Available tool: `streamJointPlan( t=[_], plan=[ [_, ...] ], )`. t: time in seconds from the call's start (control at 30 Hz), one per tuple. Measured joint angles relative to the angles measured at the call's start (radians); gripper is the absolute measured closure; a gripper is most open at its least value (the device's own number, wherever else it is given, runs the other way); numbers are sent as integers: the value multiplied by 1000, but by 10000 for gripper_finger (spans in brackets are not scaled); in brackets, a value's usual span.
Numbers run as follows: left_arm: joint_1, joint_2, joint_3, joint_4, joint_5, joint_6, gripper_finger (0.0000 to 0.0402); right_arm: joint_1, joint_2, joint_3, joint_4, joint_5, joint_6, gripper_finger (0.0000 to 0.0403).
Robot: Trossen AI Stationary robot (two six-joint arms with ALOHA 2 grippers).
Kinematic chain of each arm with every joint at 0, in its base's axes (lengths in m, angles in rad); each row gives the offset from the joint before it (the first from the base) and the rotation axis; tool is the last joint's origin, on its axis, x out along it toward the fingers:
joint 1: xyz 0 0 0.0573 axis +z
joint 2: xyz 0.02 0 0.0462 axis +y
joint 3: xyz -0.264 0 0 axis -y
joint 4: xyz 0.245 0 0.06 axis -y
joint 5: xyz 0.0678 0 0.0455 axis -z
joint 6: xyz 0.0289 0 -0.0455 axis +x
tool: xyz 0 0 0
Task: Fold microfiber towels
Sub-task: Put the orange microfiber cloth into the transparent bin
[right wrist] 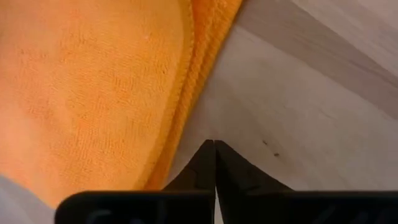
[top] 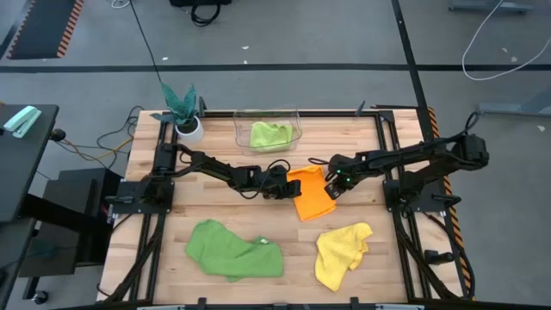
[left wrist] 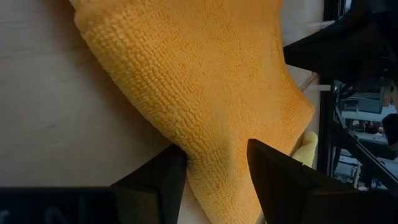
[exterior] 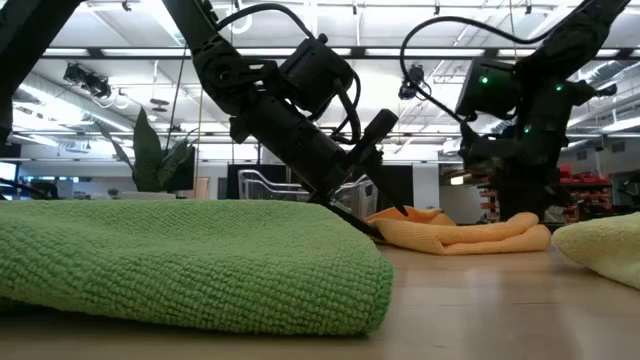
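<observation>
The orange towel [top: 312, 196] lies folded in the middle of the table; it also shows in the low view [exterior: 470, 236]. My left gripper [top: 285, 186] is at its left edge, part open around it [left wrist: 214, 165]. My right gripper [top: 335, 184] is shut and empty, its fingertips [right wrist: 215, 155] over bare wood just beside the towel's right hemmed edge [right wrist: 186, 106]. The darker green towel [top: 234, 251] lies bunched at the near left. The yellow towel [top: 342, 250] lies crumpled at the near right. The light lime towel [top: 269, 135] lies in the clear bin. My left gripper has the orange towel's left edge [left wrist: 217, 143] between its two open fingers [left wrist: 161, 177]. A thick bulge of the cloth fills the gap; how many layers, I cannot tell. The fingers come in low, slanting down from the table's left. The towel lies flat on the table.
The clear plastic bin [top: 297, 120] stands at the far middle, and a teal-leaved plant in a white pot [top: 185, 116] at the far left corner. Bare wood [top: 258, 211] shows between the orange towel and the two near towels.
</observation>
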Motion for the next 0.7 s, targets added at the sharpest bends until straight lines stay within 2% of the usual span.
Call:
streamJointPlan(
  t=[0.2,0.7],
  plan=[
    [-1,0,0,-2,0,0,221,0,59,5,49,-1,9,387],
    [-1,23,0,11,0,-15,224,1,87,1,169,-16,21,398]
  ],
)
